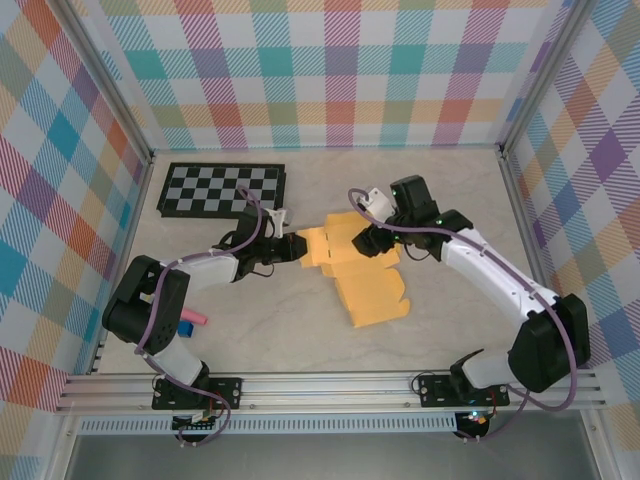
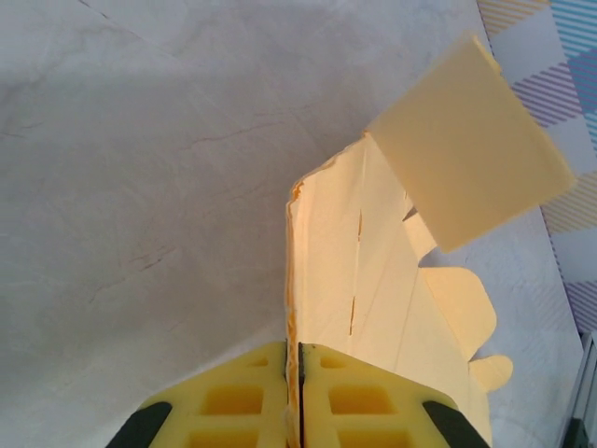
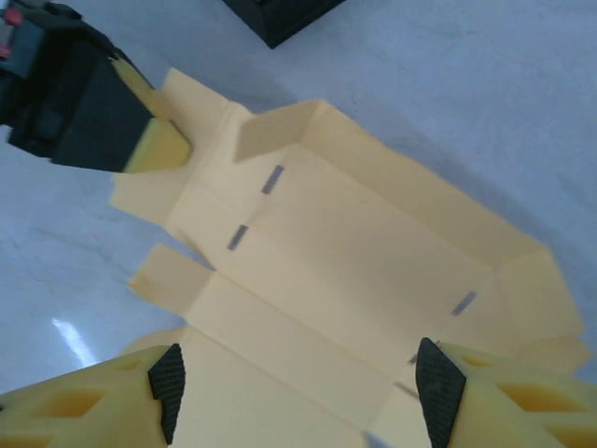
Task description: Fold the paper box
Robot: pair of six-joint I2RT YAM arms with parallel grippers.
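Note:
The paper box (image 1: 358,270) is a yellow-orange die-cut sheet lying part-folded in the table's middle, some flaps raised. My left gripper (image 1: 298,246) is shut on the sheet's left edge; in the left wrist view that thin edge (image 2: 295,280) runs up from between the closed yellow pads (image 2: 233,397), and a flap (image 2: 466,140) stands up beyond. My right gripper (image 1: 372,240) hovers open over the sheet's far right part. In the right wrist view its fingers (image 3: 166,387) spread wide above the creased panels (image 3: 354,271), and the left gripper (image 3: 154,149) pinches the far corner.
A black-and-grey checkerboard (image 1: 222,189) lies at the back left. A small pink and blue object (image 1: 190,322) rests near the left arm's base. Plaid walls enclose the table, with a metal rail (image 1: 330,385) along the near edge.

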